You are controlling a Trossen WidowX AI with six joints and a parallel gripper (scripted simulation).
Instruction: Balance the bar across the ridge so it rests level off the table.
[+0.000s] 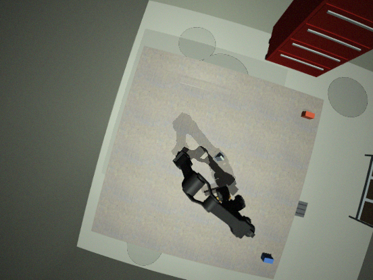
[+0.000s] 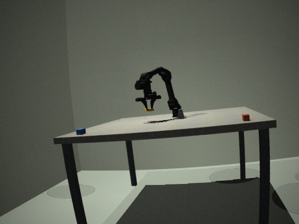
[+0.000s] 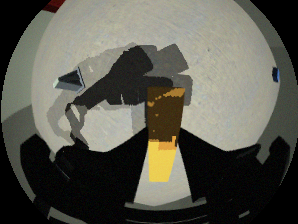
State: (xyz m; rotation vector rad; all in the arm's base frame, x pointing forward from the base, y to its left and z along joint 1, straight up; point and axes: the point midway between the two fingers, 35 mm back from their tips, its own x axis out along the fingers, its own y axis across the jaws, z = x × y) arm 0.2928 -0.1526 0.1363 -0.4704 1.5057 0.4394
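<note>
The yellow bar (image 2: 152, 110) (image 3: 160, 167) is held in the air above the table (image 1: 152, 84) (image 2: 216, 116) (image 3: 215, 40). It looks about level in the exterior view. My gripper (image 2: 149, 109) (image 3: 163, 130) points down and is shut on the bar, with one finger on each long side. In the top view the arm hides most of the bar. The grey ridge (image 1: 219, 156) (image 2: 180, 114) (image 3: 69, 80) stands on the table, apart from the bar. It is right of the gripper in the exterior view and at the left in the wrist view.
An orange-red block (image 1: 308, 115) (image 2: 246, 117) and a blue block (image 1: 267, 260) (image 2: 80, 131) (image 3: 276, 74) lie near the table's edges, far from the ridge. In the exterior view the arm's base stands just behind and left of the ridge. A red drawer cabinet (image 1: 287, 37) stands beyond the table.
</note>
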